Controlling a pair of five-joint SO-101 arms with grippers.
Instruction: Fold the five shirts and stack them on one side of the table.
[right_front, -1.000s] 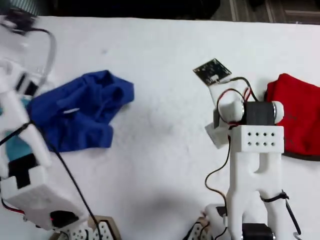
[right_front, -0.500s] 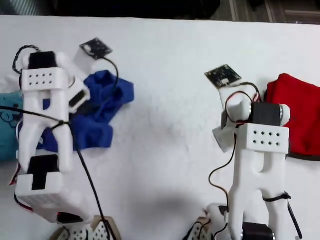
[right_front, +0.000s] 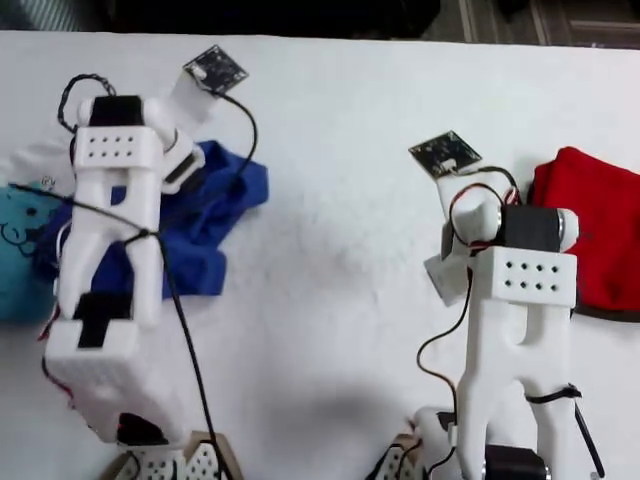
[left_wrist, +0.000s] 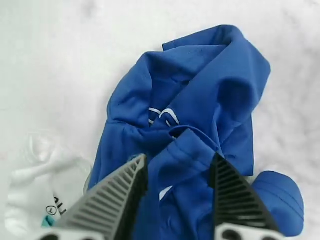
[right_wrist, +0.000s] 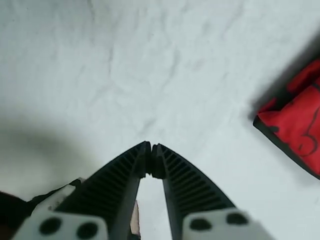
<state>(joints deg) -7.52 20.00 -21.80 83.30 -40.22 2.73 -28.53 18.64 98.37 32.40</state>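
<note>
1. Your left jaws stand open over the crumpled blue shirt (left_wrist: 200, 100), its folds between the tips.
2. Your right jaws are closed, empty, well apart from that shirt, over the worktop (right_front: 330, 300).

Shirt (left_wrist: 210, 75) beneath left end effector (left_wrist: 179, 160)

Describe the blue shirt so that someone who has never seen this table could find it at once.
On the white table, look to the left side, where the left arm stands. The blue shirt lies crumpled there under that arm's open fingers. Its neighbour, the teal shirt, is paler; the red shirt lies far right.
</note>
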